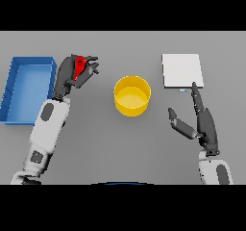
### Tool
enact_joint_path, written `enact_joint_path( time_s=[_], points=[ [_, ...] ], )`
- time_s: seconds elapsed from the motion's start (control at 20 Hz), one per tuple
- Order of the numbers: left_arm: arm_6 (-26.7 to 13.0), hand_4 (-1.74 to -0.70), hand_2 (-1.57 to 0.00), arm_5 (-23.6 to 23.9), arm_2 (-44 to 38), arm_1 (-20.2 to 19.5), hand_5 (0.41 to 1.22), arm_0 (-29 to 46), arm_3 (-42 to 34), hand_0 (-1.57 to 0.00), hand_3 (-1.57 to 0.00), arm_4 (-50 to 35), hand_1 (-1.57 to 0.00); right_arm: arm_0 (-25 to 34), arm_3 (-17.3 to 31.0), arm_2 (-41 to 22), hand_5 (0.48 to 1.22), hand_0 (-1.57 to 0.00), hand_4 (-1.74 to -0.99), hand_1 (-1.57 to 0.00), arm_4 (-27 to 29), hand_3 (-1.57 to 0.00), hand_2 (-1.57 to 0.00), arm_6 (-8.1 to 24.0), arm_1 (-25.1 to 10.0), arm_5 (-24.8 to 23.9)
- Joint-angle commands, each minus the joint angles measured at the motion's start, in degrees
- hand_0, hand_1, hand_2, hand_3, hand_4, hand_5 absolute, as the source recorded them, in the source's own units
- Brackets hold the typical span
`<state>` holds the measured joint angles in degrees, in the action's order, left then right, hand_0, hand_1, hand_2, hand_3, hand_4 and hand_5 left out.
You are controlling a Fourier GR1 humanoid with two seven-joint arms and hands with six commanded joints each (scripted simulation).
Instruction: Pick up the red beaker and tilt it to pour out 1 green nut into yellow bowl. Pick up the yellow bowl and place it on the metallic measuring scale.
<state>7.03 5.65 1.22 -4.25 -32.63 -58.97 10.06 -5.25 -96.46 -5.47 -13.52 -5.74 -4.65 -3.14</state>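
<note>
Our left hand [77, 73] grasps the red beaker [79, 66], left of the yellow bowl [132, 96] and not over it; tilting here, we judge, would drop nuts onto the table. Our right hand [202, 121] is relaxed, near the metallic scale [181, 70].

I see the red beaker [79, 67] up off the grey surface at the left, mostly covered by dark fingers, so only a narrow red strip and a rounded top part show; it looks tilted, though I cannot tell which way its mouth faces. The yellow bowl [132, 96] stands upright in the middle, round and open, its inside showing plain yellow; I can make out no green nut in it. The metallic measuring scale [182, 70] lies flat at the upper right, a pale square plate, well apart from the bowl.
</note>
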Motion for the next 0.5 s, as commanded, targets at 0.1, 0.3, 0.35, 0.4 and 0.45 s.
enact_joint_path(
  time_s=[0.1, 0.3, 0.35, 0.4, 0.45],
  points=[
    [-6.58, -1.73, -1.56, -1.93, 5.26, -3.48, 1.125, -2.08, -1.29, -1.56, -1.56, 5.32, -1.56, 0.31, -0.61, -0.39, 0.671, 0.0, -1.256, 0.0, -0.98, 0.0, 0.0, 0.98, 0.06, -0.51],
    [-10.11, -1.73, -1.56, -2.39, 9.52, -4.23, 1.111, -3.52, -1.69, -1.56, -1.56, 8.65, -1.56, 0.52, -0.14, -0.58, 0.678, 0.0, -1.256, 0.0, -1.56, 0.0, 0.0, 2.07, 0.12, -0.63],
    [-10.69, -1.73, -1.56, -2.11, 10.29, -4.22, 1.112, -4.11, -1.15, -1.56, -1.56, 9.4, -1.56, -0.39, -0.81, -1.0, 0.678, 0.0, -1.256, 0.0, -1.7, 0.0, 0.0, 1.15, 0.37, -0.62],
    [-11.97, -1.73, -1.57, -1.81, 11.4, -4.63, 1.114, -4.35, -1.01, -1.57, -1.56, 10.71, -1.57, -0.27, -0.78, -1.09, 0.68, 0.0, -1.254, 0.0, -1.75, 0.0, 0.0, 1.78, 0.6, -0.66],
    [-14.27, -1.74, -1.57, -1.76, 13.29, -5.07, 1.117, -5.6, -1.03, -1.57, -1.57, 12.96, -1.57, 0.12, -0.63, -0.78, 0.681, 0.0, -1.255, 0.0, -1.51, 0.0, 0.0, 1.99, 0.46, -0.64]
  ],
)
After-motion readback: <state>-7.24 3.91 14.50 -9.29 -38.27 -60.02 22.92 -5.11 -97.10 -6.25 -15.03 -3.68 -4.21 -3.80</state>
